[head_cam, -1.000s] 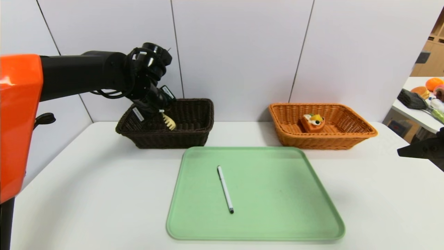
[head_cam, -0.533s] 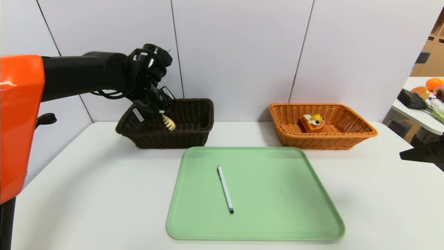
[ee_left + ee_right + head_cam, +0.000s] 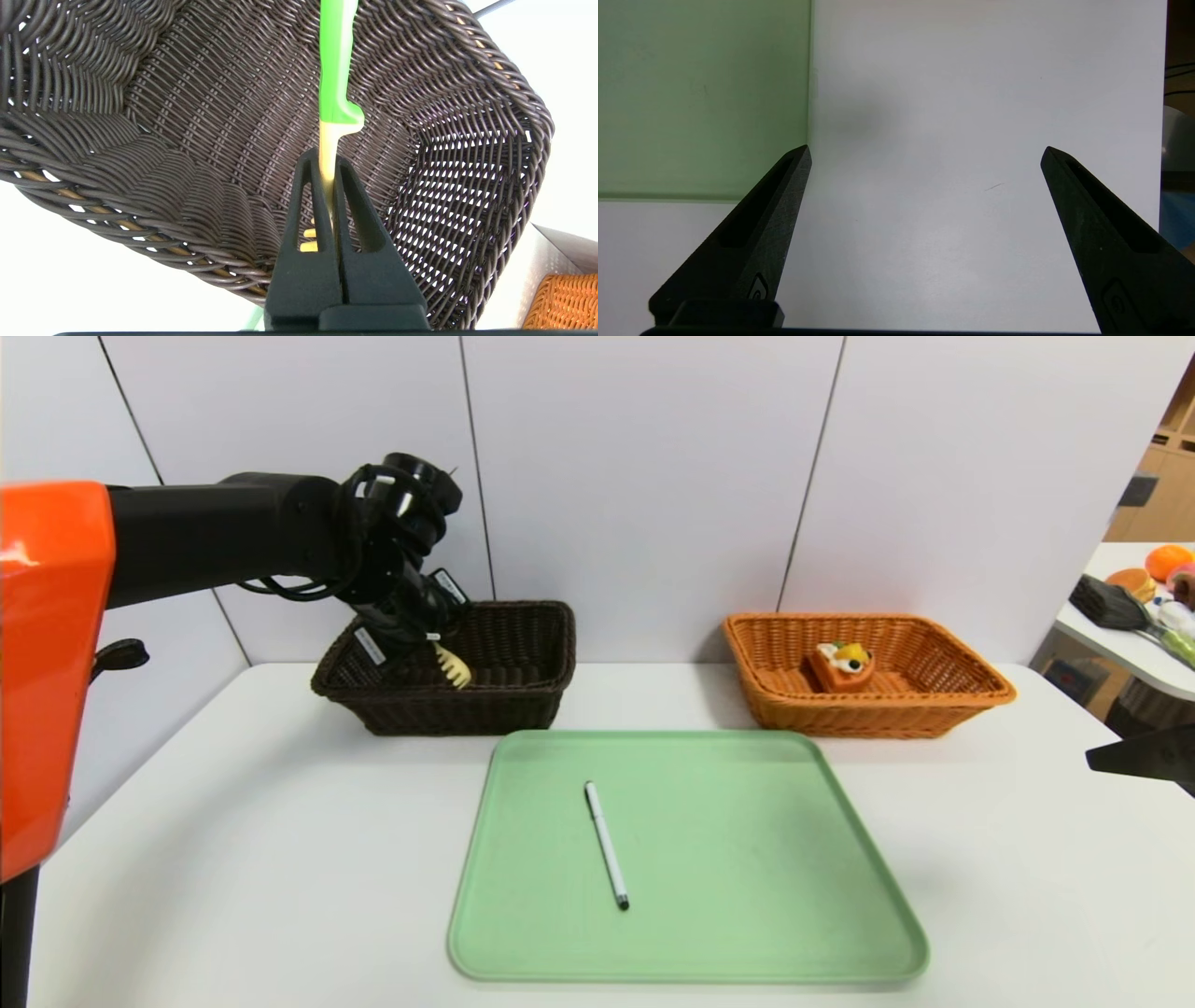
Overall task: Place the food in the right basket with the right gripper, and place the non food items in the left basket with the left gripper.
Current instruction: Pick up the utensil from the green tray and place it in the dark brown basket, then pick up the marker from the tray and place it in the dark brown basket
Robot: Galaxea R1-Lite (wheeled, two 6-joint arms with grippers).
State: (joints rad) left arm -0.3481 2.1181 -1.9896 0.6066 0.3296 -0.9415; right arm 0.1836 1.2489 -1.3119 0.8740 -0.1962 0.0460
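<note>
Left gripper (image 3: pixel 425 633) is at 10 o'clock in the head view, down inside the left basket (image 3: pixel 523 705), fingers (image 3: pixel 314 219) clamped on the pasta spoon (image 3: pixel 454 665) at its yellow neck. Spoon head pokes out below the fingers over the basket floor; in the wrist view the green handle (image 3: pixel 336 60) runs away from the fingertips across the weave. Can't tell if the spoon head touches the floor. Right gripper (image 3: pixel 924 151) is parked at 3 o'clock, at the head view's right edge, fingers spread wide with nothing between them, over bare white table (image 3: pixel 233 859) just beside the green tray (image 3: pixel 747 896) edge. Food (image 3: pixel 842 665) sits in the right basket (image 3: pixel 943 709) at 3 o'clock, left of centre on the basket floor. Pen (image 3: pixel 607 845) lies flat on the tray, left of tray centre, black tip toward 6 o'clock, well apart from both grippers.
</note>
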